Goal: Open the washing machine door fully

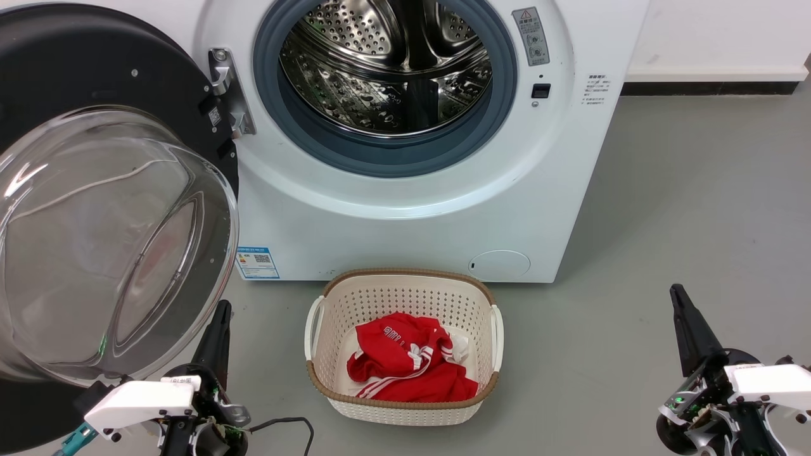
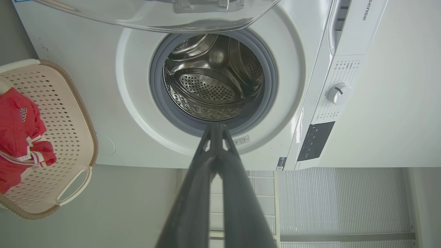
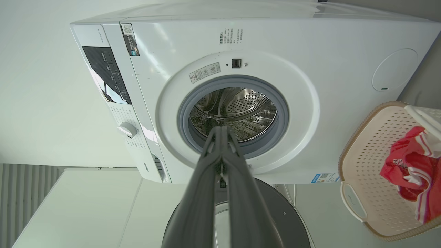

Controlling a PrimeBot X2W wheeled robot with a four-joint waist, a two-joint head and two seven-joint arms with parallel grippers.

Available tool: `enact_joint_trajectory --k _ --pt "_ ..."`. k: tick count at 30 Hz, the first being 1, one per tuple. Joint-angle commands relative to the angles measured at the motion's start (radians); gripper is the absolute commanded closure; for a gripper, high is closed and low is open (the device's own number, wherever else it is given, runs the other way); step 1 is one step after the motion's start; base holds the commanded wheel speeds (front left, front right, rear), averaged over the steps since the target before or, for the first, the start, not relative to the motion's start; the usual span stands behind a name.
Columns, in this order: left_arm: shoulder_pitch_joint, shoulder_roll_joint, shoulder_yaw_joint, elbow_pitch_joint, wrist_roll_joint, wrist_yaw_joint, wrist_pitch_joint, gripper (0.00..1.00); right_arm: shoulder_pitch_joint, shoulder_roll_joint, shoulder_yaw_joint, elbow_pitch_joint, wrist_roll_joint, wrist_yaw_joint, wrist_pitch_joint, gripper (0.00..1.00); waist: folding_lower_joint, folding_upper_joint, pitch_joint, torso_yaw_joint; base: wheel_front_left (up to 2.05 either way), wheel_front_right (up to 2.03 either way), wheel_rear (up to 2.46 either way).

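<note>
Two grippers hang low with fingers pressed together, empty. The left gripper [image 1: 222,310] sits just beside the lower rim of the washing machine door [image 1: 108,240], which is swung wide ahead of it and to its left; contact cannot be told. The right gripper [image 1: 676,292] has bare grey floor [image 1: 697,190] around it, well apart from the washing machine [image 1: 412,215]. Between them is a laundry basket [image 1: 329,380]. The door's far edge is cut off.

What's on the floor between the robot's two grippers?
A cream laundry basket with red clothes in it stands on the grey floor between the left gripper and the right gripper, as the head view shows.
</note>
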Motion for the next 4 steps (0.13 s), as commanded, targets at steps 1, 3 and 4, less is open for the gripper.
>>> enact_joint_trajectory --k 1,3,4 --pt "-0.009 0.001 0.003 0.0 -0.002 -0.002 0.004 1.0 -0.013 0.004 -0.002 0.002 -0.004 0.0 0.002 1.0 0.0 0.0 0.0 0.0 0.0 0.0 0.0" --pt "-0.009 0.001 0.003 0.0 -0.002 -0.002 0.004 1.0 -0.013 0.004 -0.003 0.002 -0.005 0.0 0.003 1.0 0.0 0.0 0.0 0.0 0.0 0.0 0.0" --pt "-0.009 0.001 0.004 0.0 -0.002 -0.002 0.004 1.0 -0.013 0.005 -0.003 0.002 -0.005 0.0 0.004 1.0 0.0 0.0 0.0 0.0 0.0 0.0 0.0"
